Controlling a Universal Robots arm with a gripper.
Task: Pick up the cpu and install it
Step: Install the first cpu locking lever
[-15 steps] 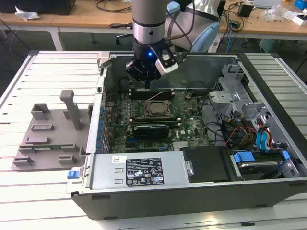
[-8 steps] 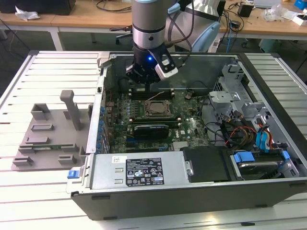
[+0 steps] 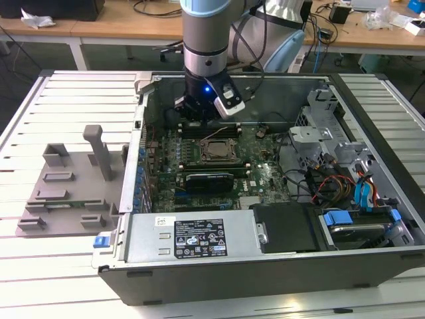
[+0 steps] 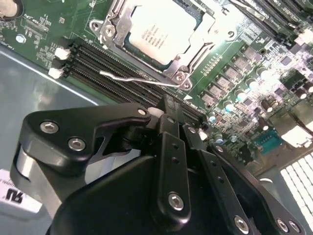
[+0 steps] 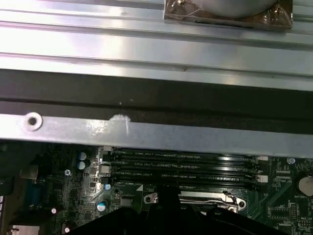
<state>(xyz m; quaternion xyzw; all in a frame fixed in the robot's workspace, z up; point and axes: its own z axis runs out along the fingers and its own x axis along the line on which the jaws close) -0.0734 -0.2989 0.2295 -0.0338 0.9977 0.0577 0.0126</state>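
Observation:
The cpu lies flat in the motherboard socket, its silvery top facing up inside the metal socket frame. In the exterior view the cpu sits mid-board inside the open computer case. My gripper hangs above the memory slots, just behind the socket and apart from the chip. In the second wrist view its black fingers stand close together with nothing between them. A thin wire lever sticks out over the memory slots at the socket's back side.
The case's metal wall runs close behind the gripper. A black card stands in front of the socket. Cables and drive bays fill the exterior view's right. A grey plastic tray rests on the slatted table at the exterior view's left.

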